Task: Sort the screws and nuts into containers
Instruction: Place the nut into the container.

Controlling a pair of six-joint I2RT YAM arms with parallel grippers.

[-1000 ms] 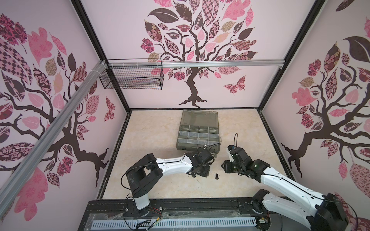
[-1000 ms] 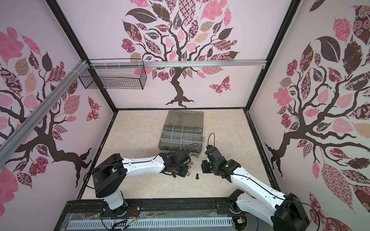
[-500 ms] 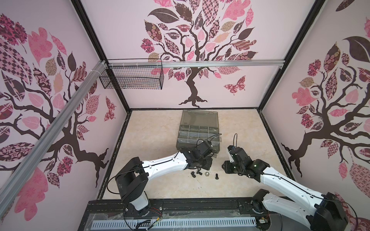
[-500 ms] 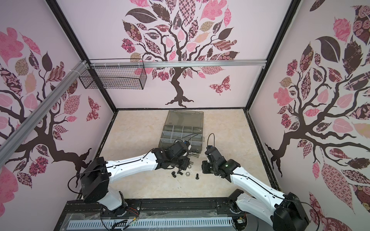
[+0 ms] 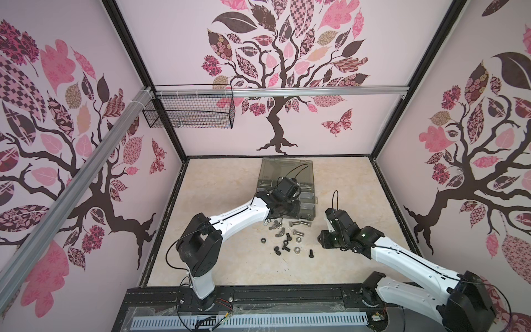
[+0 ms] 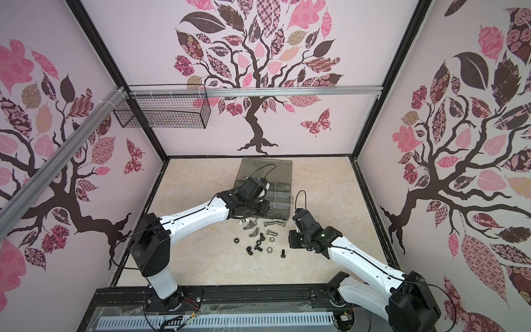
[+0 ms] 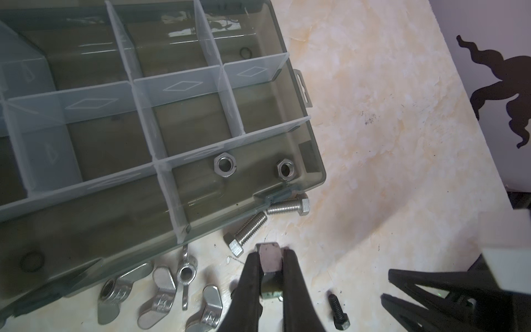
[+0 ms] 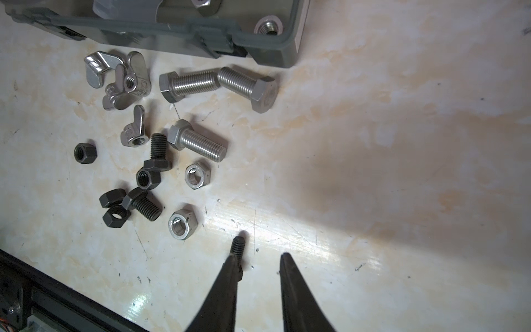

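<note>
My left tool is clamped tight on a silver hex nut. It reads as a nut to me, anyway, pinched across its flats right at the fingertips. It hangs by the near corner of the organizer case, where two silver nuts already lie in the corner compartment. I can't tell whether I'm over the rim or just short of it. The piece is steel on smooth fingers: small, rigid, light and slick. I judge it could twist or pop free on a jolt, and bounce on that hard plastic floor if dropped from high up. My right tool hangs with its fingers apart and nothing between them, and a short black screw lies on the desk just beside one fingertip. For that one I'd straddle the shank crosswise, since the threads give bite and the head doesn't. The fat silver bolts look heavier, so I'd take them mid-shank. The wing nuts I'd take by an ear.
</note>
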